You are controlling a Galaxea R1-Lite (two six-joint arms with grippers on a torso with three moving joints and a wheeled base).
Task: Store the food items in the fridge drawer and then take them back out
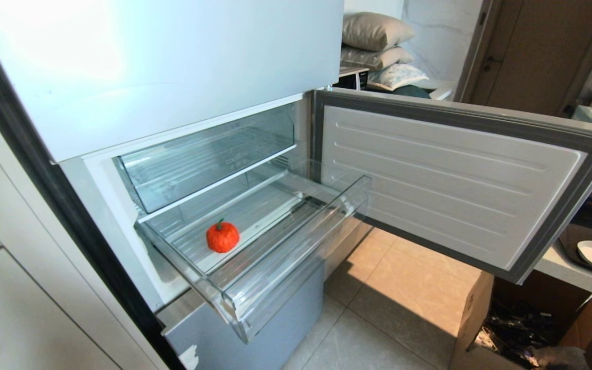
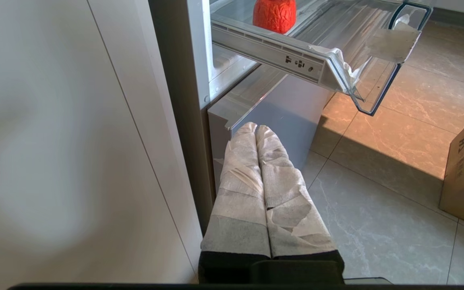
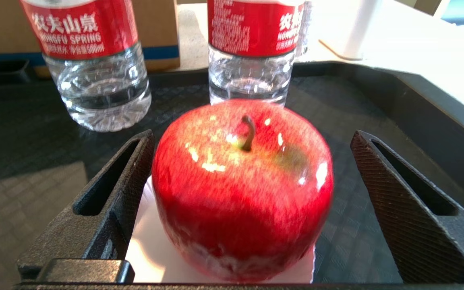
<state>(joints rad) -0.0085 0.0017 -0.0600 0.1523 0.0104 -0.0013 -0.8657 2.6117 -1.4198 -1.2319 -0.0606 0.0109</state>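
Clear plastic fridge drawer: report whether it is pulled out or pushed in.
Pulled out. The clear plastic fridge drawer juts past the fridge front, holding the small orange-red pumpkin-like fruit.

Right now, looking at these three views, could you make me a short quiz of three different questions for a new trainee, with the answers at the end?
1. True or false: the small orange-red pumpkin lies inside the pulled-out clear fridge drawer.
2. Which item sits between the open fingers of the right gripper? A) a water bottle B) a red apple C) a white plate
3. Fill in: the left gripper is ____, its taped fingers pressed together, low beside the fridge.

Key:
1. True.
2. B: the red apple stands on a white thing on the black tray, in front of two water bottles. Whether a finger touches it cannot be told.
3. shut.
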